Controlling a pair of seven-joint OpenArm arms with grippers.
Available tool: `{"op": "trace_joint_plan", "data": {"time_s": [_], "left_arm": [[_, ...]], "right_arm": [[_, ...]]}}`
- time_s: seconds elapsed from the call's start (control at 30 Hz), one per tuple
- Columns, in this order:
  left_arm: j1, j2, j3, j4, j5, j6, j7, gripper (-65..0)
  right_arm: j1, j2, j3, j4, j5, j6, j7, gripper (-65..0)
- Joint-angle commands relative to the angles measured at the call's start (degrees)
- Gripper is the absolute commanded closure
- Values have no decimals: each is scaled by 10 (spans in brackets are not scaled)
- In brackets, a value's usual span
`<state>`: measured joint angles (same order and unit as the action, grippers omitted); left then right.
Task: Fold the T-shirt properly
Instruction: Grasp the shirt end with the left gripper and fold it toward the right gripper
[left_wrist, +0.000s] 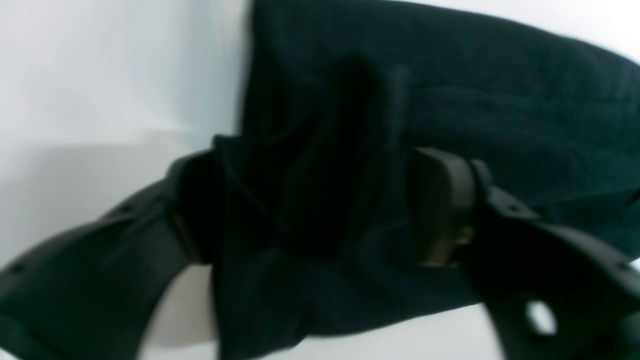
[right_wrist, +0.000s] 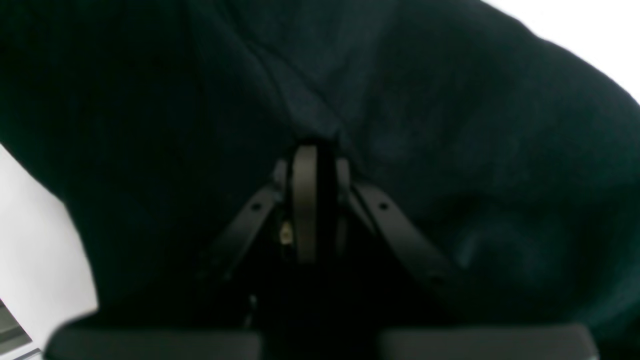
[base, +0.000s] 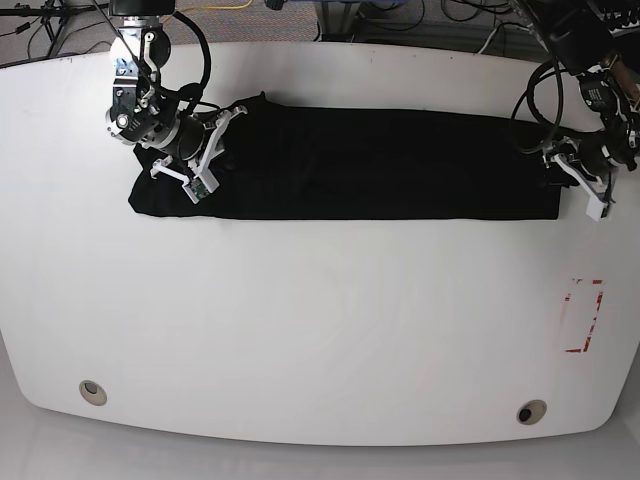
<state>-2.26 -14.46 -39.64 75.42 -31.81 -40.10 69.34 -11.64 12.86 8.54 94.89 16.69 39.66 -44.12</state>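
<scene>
The black T-shirt lies in a long folded strip across the far half of the white table. In the left wrist view my left gripper stands open, its fingers wide apart on either side of a bunched edge of the T-shirt at the strip's right end. My right gripper is shut on the T-shirt at the strip's left end, and the cloth pulls into creases at the fingertips. The picture from the left wrist is blurred.
A red-outlined rectangle is marked on the table near its right edge. Two round holes sit near the front edge. Cables run behind the table's back edge.
</scene>
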Motion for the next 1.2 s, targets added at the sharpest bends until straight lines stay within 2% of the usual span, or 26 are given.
{"op": "trace_joint_plan", "data": {"time_s": [0.0, 0.1, 0.17, 0.33, 0.5, 0.77, 0.9, 1.0, 1.17], "left_arm": [[1, 0, 0, 0, 7, 1, 19, -249], [1, 0, 1, 1, 7, 1, 19, -82], [2, 0, 2, 1, 7, 1, 21, -42], [11, 0, -1, 33, 5, 1, 21, -56], [39, 1, 13, 142, 4, 1, 24, -56], [74, 2, 127, 344, 4, 1, 42, -60], [79, 2, 185, 389, 4, 1, 42, -60], [78, 18, 225, 390, 4, 1, 47, -60], [59, 68, 243, 388, 9, 1, 62, -61]], "right_arm": [[2, 3, 0, 6, -9, 3, -11, -36], [1, 3, 0, 6, -9, 3, -11, -36], [1, 3, 0, 6, -9, 3, -11, -36], [0, 3, 0, 6, -9, 3, -11, -36], [-1, 3, 0, 6, -9, 3, -11, -36], [-1, 3, 1, 6, -9, 3, -11, -36], [-1, 3, 1, 6, -9, 3, -11, -36], [0, 2, 1, 6, -9, 3, -11, -36], [0, 2, 1, 4, -9, 3, -11, -36]]}}
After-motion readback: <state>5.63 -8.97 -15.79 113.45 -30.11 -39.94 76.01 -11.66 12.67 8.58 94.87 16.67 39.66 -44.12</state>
